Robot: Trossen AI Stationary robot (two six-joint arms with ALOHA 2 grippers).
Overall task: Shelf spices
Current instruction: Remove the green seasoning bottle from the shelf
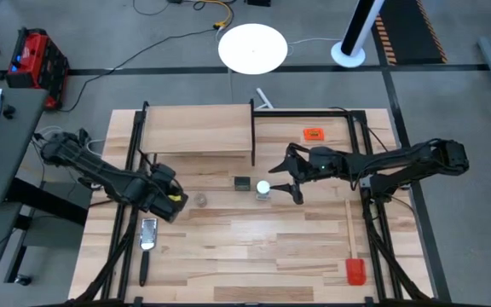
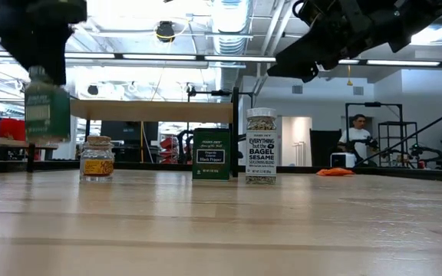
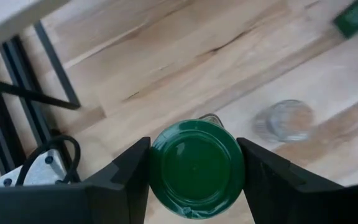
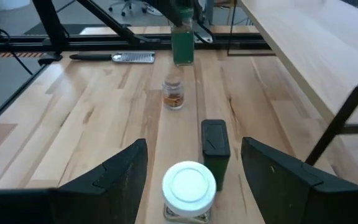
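The right tool point(image 4: 191, 171) hangs open high and just short of the white-lidded jar point(image 4: 189, 191), the black tin point(image 4: 215, 145) just beside it. Farther along the surface point(image 4: 104, 112) stands the brownish jar point(image 4: 173, 94). Beyond it, the green-lidded jar point(image 4: 183, 43) is held aloft.

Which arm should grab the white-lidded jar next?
Right. The right gripper hangs open high and just short of the white-lidded jar, fingers not yet around it. The left gripper is already shut on the green-lidded jar, lifted off the table.

The table point(image 1: 254, 247) is surfaced in pale, matt, visibly grained wood planks. The long light-wood shelf point(image 1: 197, 130) is carried on a thin black metal frame. A smooth, glossy green plastic lid point(image 3: 196, 168) and a smooth white lid point(image 4: 189, 182) are seen on clear jars. The grater point(image 1: 148, 232) is of shiny metal.
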